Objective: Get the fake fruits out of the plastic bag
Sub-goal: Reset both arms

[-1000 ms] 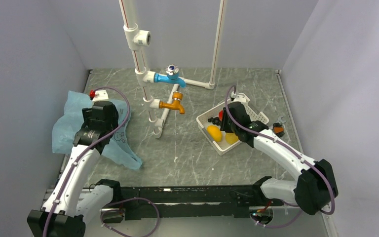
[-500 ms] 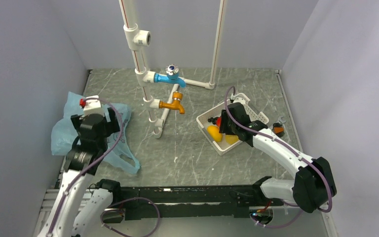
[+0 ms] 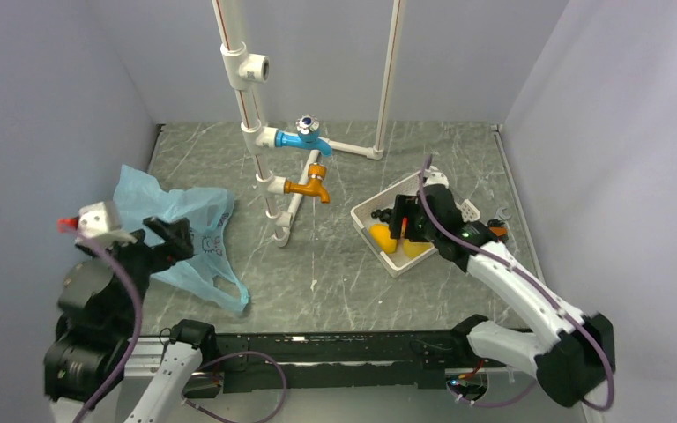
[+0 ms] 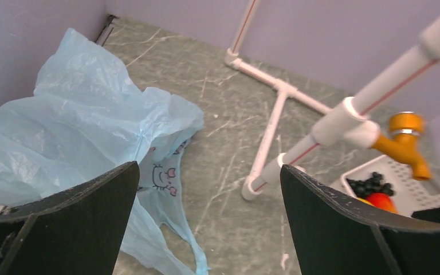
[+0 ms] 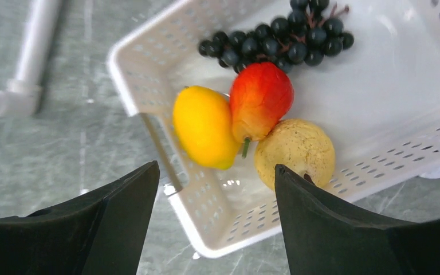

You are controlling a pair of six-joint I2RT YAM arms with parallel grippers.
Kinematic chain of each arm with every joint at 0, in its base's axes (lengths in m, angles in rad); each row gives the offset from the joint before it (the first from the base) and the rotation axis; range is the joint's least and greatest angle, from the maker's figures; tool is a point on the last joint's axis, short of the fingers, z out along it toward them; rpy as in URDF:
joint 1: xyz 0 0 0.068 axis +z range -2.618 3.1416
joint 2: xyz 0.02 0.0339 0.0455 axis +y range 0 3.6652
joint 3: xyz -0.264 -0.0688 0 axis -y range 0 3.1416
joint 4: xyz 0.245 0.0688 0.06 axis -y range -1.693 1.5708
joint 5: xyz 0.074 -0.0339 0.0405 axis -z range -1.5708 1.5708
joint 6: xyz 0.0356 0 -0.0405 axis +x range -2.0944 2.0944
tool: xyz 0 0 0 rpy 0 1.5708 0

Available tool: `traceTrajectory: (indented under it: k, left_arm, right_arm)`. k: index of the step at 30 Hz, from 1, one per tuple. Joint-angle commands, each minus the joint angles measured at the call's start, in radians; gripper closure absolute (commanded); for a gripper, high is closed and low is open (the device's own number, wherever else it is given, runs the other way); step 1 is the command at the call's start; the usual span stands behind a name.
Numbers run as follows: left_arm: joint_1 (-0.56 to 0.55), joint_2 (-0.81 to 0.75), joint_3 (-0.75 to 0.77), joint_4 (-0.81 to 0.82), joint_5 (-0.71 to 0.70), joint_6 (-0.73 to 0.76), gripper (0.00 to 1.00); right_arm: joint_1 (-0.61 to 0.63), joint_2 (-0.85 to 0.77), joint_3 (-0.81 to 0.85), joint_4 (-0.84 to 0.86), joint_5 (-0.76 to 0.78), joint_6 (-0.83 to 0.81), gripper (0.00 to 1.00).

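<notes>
The light-blue plastic bag (image 3: 181,225) lies crumpled and flat on the left of the table, a handle loop trailing toward the front; the left wrist view shows the bag (image 4: 74,126) with its small printed face. My left gripper (image 3: 167,240) (image 4: 209,166) hangs open above the bag's near side, holding nothing. The fake fruits lie in a white slotted basket (image 5: 127,77): an orange-yellow oval one (image 5: 205,126), a red-orange one (image 5: 260,98), a pale yellow one (image 5: 295,150) and a dark grape bunch (image 5: 281,40). Just above them my right gripper (image 5: 216,166) (image 3: 404,227) stands open and empty.
A white pipe frame stands at the back middle with a blue tap (image 3: 305,135) and an orange tap (image 3: 310,186) (image 4: 407,140). The basket (image 3: 397,264) sits right of centre, a small dark and orange object (image 3: 498,231) beside it. Grey walls close in both sides.
My left arm has pulled back from the bag toward the near edge and risen, its jaws opening wide. The right gripper has opened over the basket and lifted slightly.
</notes>
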Motion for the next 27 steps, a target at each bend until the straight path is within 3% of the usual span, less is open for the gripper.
traceTrajectory:
  k: [1,5,9,19,27]
  left_arm:
    - [-0.002,-0.046,0.163,-0.139,0.085,-0.076,0.01]
    - [-0.002,-0.056,0.348,-0.141,0.121,-0.092,0.01]
    - [-0.002,-0.046,0.465,-0.143,0.125,-0.102,0.01]
    - [-0.002,-0.036,0.53,-0.126,0.145,-0.106,0.01]
    - [-0.002,-0.064,0.492,-0.113,0.134,-0.113,0.01]
  right_arm:
    - [-0.003,-0.174,0.111,-0.07,-0.021,-0.045,0.23]
    - [-0.002,-0.308,0.225,-0.158,0.007,-0.087,0.16]
    - [-0.002,-0.44,0.339,-0.233,0.052,-0.106,0.01]
    - [-0.003,-0.503,0.634,-0.407,0.187,-0.136,0.0]
    - [-0.003,-0.553,0.676,-0.411,0.314,-0.147,0.0]
